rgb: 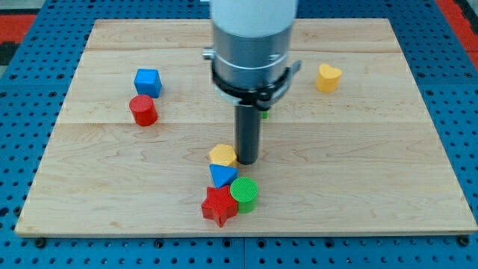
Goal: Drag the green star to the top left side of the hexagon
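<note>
Camera view: the one view, looking down on a wooden board point(418, 149) that lies on a blue pegboard point(22, 45).
Rod: one dark rod hangs from the arm's grey and white body point(252, 45); there is no hand on it to open or close, and it holds nothing.
My tip point(247, 162): just to the view's right of the yellow hexagon, touching it or nearly so; I cannot tell which.
Yellow blocks: two. The yellow hexagon point(222, 155) sits near the board's middle; the yellow heart point(328, 77) lies well apart, toward the view's top right.
Green blocks: two. The green cylinder point(244, 193) stands at the view's bottom of the cluster. The green star point(264, 113) is almost wholly hidden behind the arm; only a green sliver shows at the rod's right, above and to the right of the hexagon.
Blue blocks: two. The blue triangle point(221, 175) touches the hexagon from below; the blue cube point(148, 81) is at the view's upper left.
Red blocks: two. The red star point(219, 205) touches the green cylinder; the red cylinder point(143, 110) sits just below the blue cube.
</note>
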Available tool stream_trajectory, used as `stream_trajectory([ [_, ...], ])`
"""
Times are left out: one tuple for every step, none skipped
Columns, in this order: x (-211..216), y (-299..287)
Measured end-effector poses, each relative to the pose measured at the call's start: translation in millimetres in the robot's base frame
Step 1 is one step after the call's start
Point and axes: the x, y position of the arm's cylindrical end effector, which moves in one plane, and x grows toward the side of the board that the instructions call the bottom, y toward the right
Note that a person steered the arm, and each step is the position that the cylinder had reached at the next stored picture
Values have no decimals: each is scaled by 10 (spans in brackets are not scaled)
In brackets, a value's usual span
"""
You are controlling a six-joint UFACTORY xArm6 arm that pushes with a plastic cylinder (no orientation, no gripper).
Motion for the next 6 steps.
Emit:
stream_trajectory([
  [-317,341],
  [-808,682],
  [-1192,547],
  [-1154,68],
  [-848,-244],
  [-583,-413],
])
